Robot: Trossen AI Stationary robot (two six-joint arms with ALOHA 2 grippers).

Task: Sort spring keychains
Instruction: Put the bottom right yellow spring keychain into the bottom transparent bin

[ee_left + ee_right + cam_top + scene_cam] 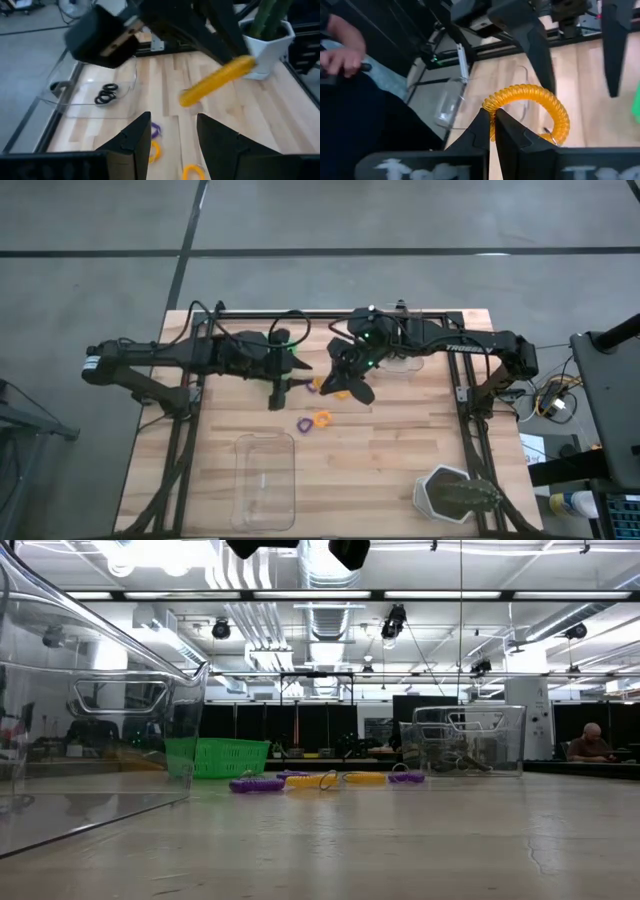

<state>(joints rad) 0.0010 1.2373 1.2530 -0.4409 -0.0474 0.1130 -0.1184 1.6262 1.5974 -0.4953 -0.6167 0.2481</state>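
My right gripper point(352, 388) hangs above the middle of the table, shut on an orange spring keychain point(530, 107). The left wrist view shows that keychain point(220, 80) edge-on in the air. My left gripper point(277, 392) stands open just to its left, holding nothing. Purple point(303, 423) and orange point(322, 418) keychains lie flat on the wood below. Black keychains point(106, 95) lie in a clear tray point(90, 107) at the far side. My right gripper pinches the orange keychain at one spot of its coiled loop point(491, 106) between its two fingers. The fingers slant downward, coming from the table's right. The loop stands out beyond the fingertips, lifted clear of the table.
A second clear tray point(265, 480) stands near the front edge, and a white pot with a plant point(455, 492) at the front right. A green bin point(218, 756) sits at the far left. A person's hand point(340, 55) shows beyond the table.
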